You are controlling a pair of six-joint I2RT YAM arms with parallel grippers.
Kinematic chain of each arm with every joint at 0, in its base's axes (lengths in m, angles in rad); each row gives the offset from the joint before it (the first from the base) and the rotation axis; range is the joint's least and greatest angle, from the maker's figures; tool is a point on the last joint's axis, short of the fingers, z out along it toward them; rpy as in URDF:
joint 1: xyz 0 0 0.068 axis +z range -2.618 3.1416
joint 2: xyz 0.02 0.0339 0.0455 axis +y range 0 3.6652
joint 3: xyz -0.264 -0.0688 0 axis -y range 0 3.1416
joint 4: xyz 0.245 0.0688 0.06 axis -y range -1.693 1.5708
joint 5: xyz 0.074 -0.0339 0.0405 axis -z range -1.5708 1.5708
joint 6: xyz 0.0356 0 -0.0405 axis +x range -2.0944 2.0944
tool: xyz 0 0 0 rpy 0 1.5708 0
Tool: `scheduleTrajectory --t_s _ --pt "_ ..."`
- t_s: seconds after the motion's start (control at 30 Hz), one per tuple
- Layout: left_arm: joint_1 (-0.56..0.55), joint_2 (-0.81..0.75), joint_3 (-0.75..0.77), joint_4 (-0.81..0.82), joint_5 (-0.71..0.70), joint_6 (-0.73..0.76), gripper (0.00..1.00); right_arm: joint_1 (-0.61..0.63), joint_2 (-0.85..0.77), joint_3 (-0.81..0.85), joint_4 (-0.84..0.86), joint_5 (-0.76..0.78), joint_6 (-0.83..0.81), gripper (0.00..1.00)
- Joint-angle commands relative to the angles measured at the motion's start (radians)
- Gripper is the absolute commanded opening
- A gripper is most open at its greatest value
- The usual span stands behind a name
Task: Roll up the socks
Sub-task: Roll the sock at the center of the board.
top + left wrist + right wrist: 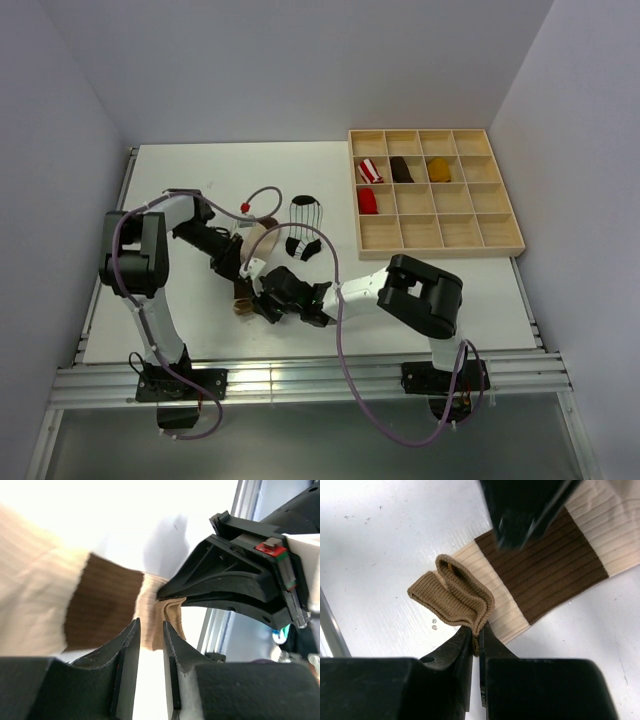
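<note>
The cream sock (257, 238) lies flat between the arms, its brown band (550, 565) near the tan cuff (455, 597). My right gripper (476, 635) is shut on the cuff's folded edge and holds it raised and doubled back; it also shows in the top view (262, 298). My left gripper (152, 630) hovers low over the sock by the brown band (105, 605), its jaws a narrow gap apart with nothing between them. It shows blurred in the right wrist view (520, 520). The white striped sock (305, 213) lies apart, further back.
A wooden compartment tray (435, 250) stands at the back right, holding a red bundle (370, 200), a red-and-white striped bundle (368, 168), a dark brown bundle (401, 169) and a mustard bundle (438, 168). The table's metal rail (300, 380) runs along the near edge.
</note>
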Motion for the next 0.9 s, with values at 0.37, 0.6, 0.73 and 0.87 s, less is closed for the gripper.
scheduleTrajectory --t_s 0.37,0.6,0.73,0.87 --pt "0.084 -0.287 -0.14 0.299 0.017 -0.159 0.3 -0.102 0.033 0.182 -0.273 -0.229 0.143 0.0" --pt "0.13 -0.528 -0.261 0.559 -0.047 -0.295 0.34 -0.162 0.077 0.259 -0.382 -0.378 0.206 0.0" --pt "0.13 -0.614 -0.337 0.64 -0.096 -0.28 0.43 -0.201 0.111 0.308 -0.436 -0.449 0.261 0.0" --pt "0.122 -0.649 -0.373 0.65 -0.155 -0.216 0.45 -0.225 0.157 0.389 -0.529 -0.483 0.292 0.0"
